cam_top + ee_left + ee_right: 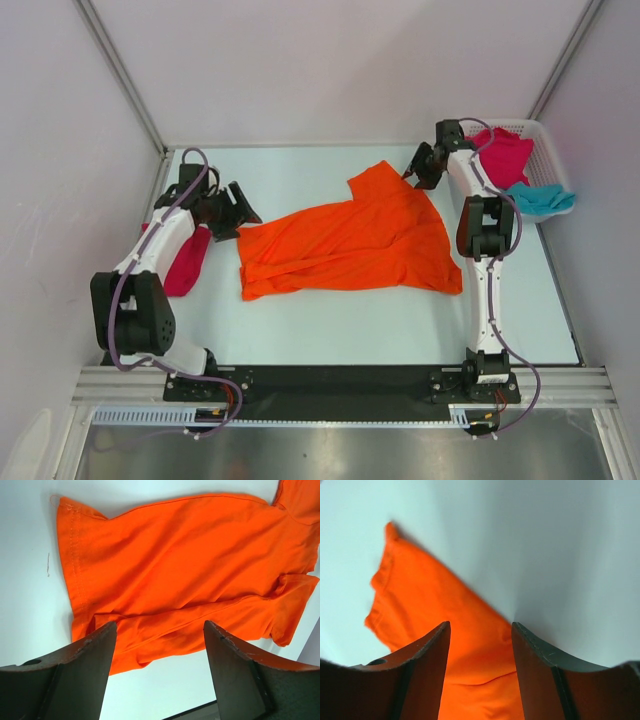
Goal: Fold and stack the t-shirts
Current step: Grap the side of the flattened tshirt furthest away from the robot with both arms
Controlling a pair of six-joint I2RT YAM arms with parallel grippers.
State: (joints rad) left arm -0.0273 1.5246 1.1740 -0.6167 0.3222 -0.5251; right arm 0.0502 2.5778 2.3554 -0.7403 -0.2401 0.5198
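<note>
Left fingers point(82, 675): parted wide with nothing between them, hovering over the stitched hem end of the orange shirt point(350, 245), towards the left edge of the tabletop point(380, 330).
Right fingers point(422, 665): also parted and empty, poised above a tip of the same shirt near the far right corner.
Orange shirt: lies slantwise across the middle of the tabletop. It is rumpled, with a strip along its near side doubled over and one sleeve pointing at the far edge.
Pink shirt point(185, 262): bunched at the left edge, close beside the left arm.
Basket point(545, 130): sits at the far right corner, holding a second pink shirt point(505, 155). A teal shirt point(545, 198) is draped at its near rim.
Step in hand: probably taking hold of two ends to straighten the orange shirt before the first fold.
Risk, creases: folding now would likely lock in the doubled strip and the wrinkles, leaving a lopsided stack.
Risk, grip: a shallow pinch may catch only one layer, so the cloth slips or twists when lifted.
Risk, uneven pull: if one side pulls before the other, the shirt may skew further or slide towards the pink shirt.
Risk, snag: the right arm reaches across the shirt's right end, and a low sweep could drag it.
</note>
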